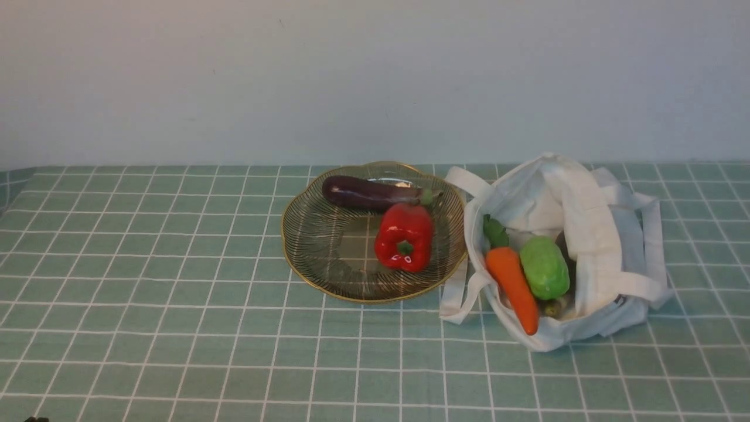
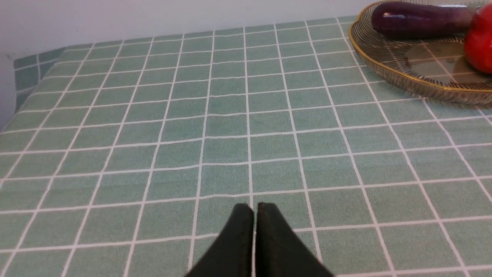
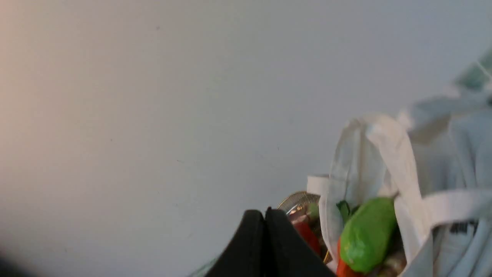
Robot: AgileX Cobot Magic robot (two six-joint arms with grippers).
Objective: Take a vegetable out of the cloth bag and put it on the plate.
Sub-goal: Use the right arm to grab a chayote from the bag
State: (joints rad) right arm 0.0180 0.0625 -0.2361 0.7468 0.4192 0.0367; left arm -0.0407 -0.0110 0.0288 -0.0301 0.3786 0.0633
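Sitting in the cloth bag (image 1: 597, 234) beside the carrot (image 1: 512, 287), the green vegetable (image 1: 544, 268) has yet to reach the plate (image 1: 328, 284). I have the right gripper (image 3: 265, 215) pressed together, apparently empty, though its view is blurry; grasp, lift and placing all remain.

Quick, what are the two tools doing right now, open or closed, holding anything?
Left tool: closed, holding nothing.
Right tool: closed, holding nothing.
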